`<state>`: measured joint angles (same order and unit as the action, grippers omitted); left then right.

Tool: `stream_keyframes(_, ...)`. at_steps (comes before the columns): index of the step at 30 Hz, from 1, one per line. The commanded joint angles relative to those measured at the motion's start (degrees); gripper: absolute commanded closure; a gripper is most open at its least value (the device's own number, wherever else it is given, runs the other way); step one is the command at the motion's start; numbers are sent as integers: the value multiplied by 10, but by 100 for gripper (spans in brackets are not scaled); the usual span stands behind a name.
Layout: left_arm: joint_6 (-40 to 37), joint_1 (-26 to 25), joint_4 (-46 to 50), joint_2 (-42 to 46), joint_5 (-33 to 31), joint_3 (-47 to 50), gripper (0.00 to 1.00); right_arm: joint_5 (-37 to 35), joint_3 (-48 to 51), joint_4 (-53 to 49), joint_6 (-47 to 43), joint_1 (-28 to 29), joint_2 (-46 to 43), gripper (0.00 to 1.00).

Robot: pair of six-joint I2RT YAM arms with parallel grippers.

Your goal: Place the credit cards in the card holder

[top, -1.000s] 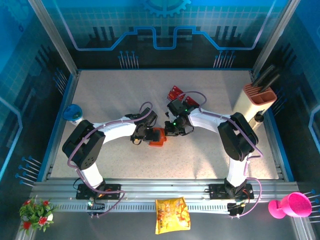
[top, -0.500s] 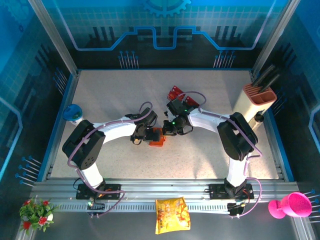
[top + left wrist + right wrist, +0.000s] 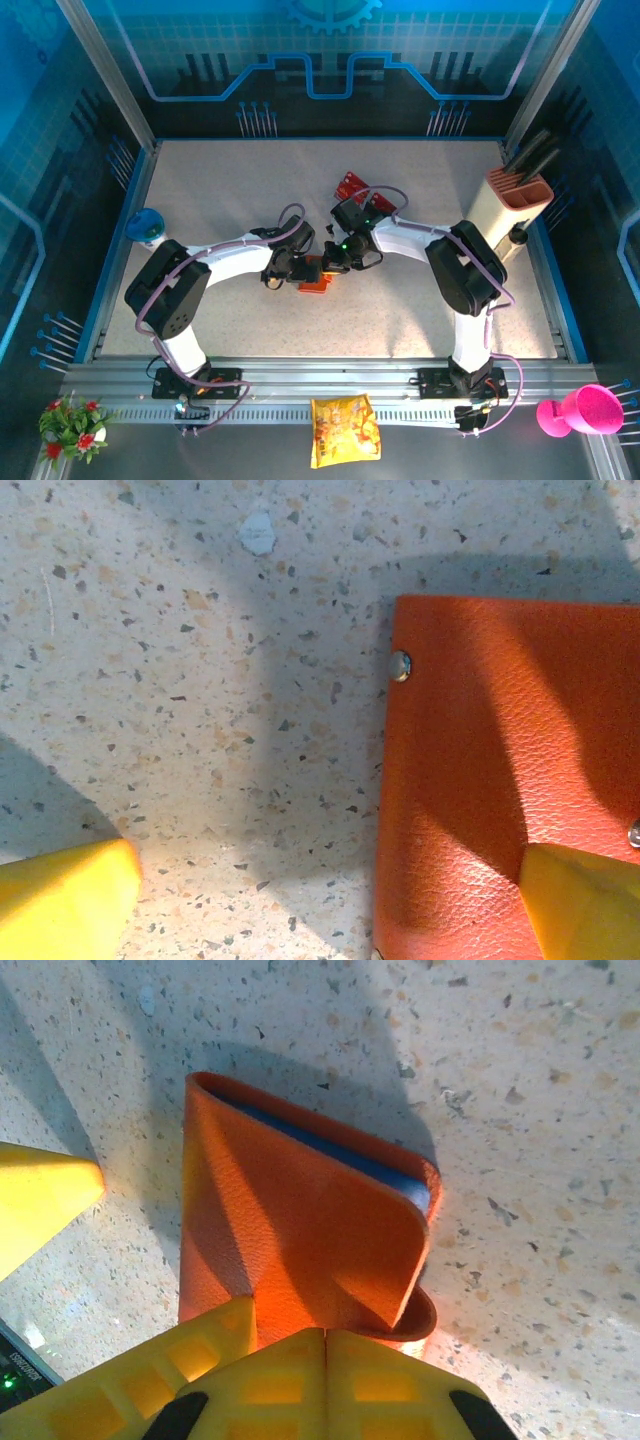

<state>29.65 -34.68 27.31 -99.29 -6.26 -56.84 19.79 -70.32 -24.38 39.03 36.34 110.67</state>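
Starting nearest the arm bases, a crinkled yellow snack bag (image 3: 344, 430) lies on the rail well to the near side of the small orange leather-look folding wallet (image 3: 300, 1230) and has no part in this. The wallet sits mid-surface, with both tools crowded onto it.

The left tool (image 3: 328, 865) stands as wide open as it goes and holds nothing. One yellow finger is over the wallet's pebbled cover and the other is over bare speckled surface (image 3: 200, 680) on the wallet's left.

The right tool (image 3: 325, 1340) is shut, its fingertips pressed together at the wallet's right edge. The top flap there is raised enough to show the grey-blue lining (image 3: 330, 1150). Whether the flap is actually pinched I cannot tell.

Beyond the wallet, well apart on its far side, lie the red credit cards with black bands (image 3: 350, 186), none of them loaded yet.

The step looks like opening the holder. To do it well, the left finger should press flat on the lower half while the right peels the flap up slowly. That keeps the wallet from sliding and leaves the pocket mouth facing the cards.
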Motion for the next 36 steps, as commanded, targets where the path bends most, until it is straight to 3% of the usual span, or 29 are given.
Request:
stream_keyframes(1,4,-1,30,-32,-10,24,1,7,-10,5,3,6,22,100)
stream_keyframes(24,15,16,49,43,8,25,1,-23,24,-15,-13,5,37,100)
stream_keyframes(36,2,12,29,9,5,72,1,-8,-17,-29,-17,4,11,100)
